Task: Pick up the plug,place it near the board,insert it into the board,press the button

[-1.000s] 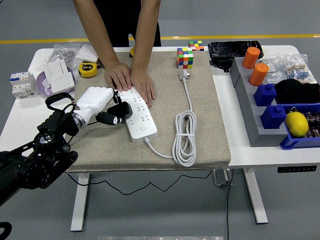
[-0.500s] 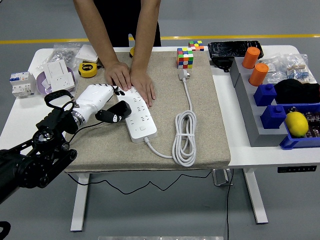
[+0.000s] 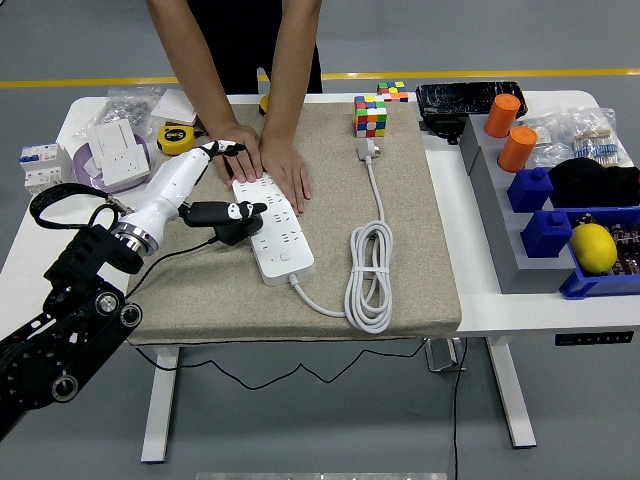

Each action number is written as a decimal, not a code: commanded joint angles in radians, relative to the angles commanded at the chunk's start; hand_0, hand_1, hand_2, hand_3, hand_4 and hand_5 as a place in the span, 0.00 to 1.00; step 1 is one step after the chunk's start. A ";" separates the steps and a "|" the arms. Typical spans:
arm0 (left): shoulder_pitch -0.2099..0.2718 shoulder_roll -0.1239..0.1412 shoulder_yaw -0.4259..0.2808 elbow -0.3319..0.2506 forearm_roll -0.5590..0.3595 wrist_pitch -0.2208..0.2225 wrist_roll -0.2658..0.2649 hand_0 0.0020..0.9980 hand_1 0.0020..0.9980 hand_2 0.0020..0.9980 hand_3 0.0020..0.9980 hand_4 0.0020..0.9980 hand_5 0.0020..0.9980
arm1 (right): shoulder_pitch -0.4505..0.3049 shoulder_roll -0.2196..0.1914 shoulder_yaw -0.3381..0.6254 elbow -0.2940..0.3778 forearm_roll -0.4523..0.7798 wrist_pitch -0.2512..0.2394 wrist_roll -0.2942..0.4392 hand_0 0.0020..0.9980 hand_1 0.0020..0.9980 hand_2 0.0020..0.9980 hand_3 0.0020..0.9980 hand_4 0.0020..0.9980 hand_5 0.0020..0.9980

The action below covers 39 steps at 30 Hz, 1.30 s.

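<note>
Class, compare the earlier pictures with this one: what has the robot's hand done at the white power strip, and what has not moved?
The white left hand has stretched out flatter and rotated, its fingers now reaching toward the person's hands, its forearm swung left. The black plug stays at the white power strip's left edge. The person's hands keep pressing the strip; the coiled white cable is unchanged.

Brightness: even and bright, from overhead.
Shadows: soft, short ones just below the left hand's fingers [image 3: 236, 211] on the mat [image 3: 410, 250].
Glare: mild on the white table [image 3: 40, 215].
Focus: sharp throughout, with no motion blur at the fingers.
</note>
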 joint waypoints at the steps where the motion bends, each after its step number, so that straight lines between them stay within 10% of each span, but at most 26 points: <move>1: 0.004 -0.005 -0.002 -0.001 -0.015 0.000 -0.002 0.83 0.93 0.90 0.89 1.00 0.71 | 0.000 0.000 0.000 0.000 0.000 0.000 0.000 0.81 0.72 0.72 0.70 1.00 0.80; 39: -0.063 0.025 0.205 0.102 0.159 -0.108 0.073 0.89 0.89 0.84 0.83 1.00 0.88 | -0.002 -0.005 -0.012 0.000 -0.001 -0.002 -0.003 0.81 0.72 0.72 0.68 1.00 0.78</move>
